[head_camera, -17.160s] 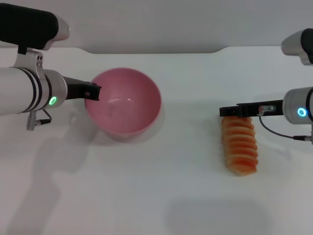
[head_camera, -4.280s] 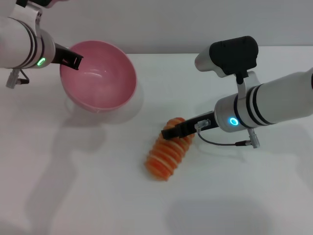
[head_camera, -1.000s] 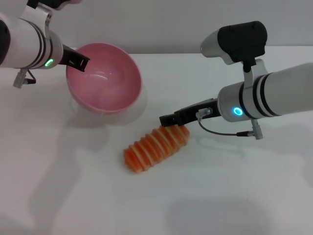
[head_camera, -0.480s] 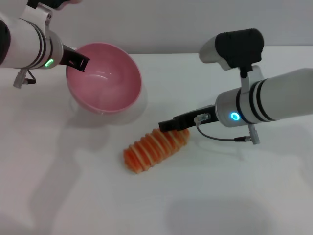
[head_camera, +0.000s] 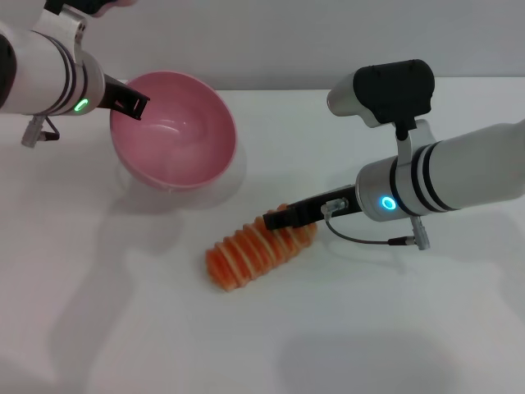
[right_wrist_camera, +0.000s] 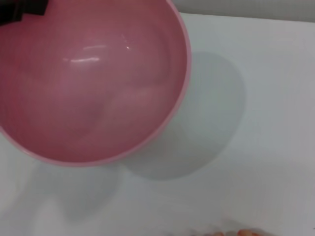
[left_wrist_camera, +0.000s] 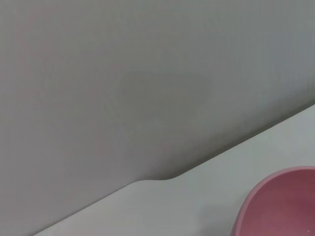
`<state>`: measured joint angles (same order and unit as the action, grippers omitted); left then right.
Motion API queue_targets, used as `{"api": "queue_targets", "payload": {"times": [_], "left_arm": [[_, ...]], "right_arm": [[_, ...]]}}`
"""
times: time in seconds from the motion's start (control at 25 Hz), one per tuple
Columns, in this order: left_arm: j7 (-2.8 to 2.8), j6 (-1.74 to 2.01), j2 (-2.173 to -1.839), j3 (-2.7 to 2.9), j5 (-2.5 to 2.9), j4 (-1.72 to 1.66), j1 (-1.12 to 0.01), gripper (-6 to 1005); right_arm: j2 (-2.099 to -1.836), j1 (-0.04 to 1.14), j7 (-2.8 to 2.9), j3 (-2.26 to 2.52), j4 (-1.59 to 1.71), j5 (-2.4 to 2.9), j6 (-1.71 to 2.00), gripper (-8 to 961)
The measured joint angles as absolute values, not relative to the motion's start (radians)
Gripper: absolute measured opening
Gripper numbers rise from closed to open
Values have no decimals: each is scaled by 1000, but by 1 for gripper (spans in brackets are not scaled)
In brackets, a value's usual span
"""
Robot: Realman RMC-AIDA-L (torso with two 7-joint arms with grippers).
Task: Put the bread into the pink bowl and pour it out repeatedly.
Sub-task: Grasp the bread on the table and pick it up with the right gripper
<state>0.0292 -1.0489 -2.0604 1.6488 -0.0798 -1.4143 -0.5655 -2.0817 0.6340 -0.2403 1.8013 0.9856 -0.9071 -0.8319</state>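
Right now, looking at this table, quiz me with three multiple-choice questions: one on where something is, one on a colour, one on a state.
1. Where is the bread?
A. inside the bowl
B. on the table, near the right gripper
C. held in the air by the left gripper

2. What colour is the bowl?
A. blue
B. green
C. pink

3. What state is the bowl in?
A. tilted and empty
B. flat on the table and full
C. upside down on the table

Answers:
1. B: the loaf lies on the white table, with the right gripper at its far end.
2. C: the head view and both wrist views show it pink.
3. A: the left gripper is at its rim, its opening faces the bread and its inside is bare.
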Motion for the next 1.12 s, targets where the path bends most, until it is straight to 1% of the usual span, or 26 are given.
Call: {"api": "queue_targets", "payload": {"times": [0.52, 0.72, 0.92, 1.12], "left_arm": [[40, -1049, -2061, 1649, -80, -1415, -566, 46], [41, -1049, -2061, 1649, -81, -1415, -566, 46], [42, -1049, -2060, 1645, -81, -1413, -565, 46], [43, -1048, -2060, 1642, -81, -1414, -563, 46]], "right_arm": [[-2080, 678, -231, 1797, 904, -907, -832, 751], [-2079, 673, -232, 1801, 916, -900, -836, 751], [-2077, 674, -242, 1817, 929, -888, -837, 610], [-2077, 668, -247, 1820, 947, -873, -840, 567]]}}
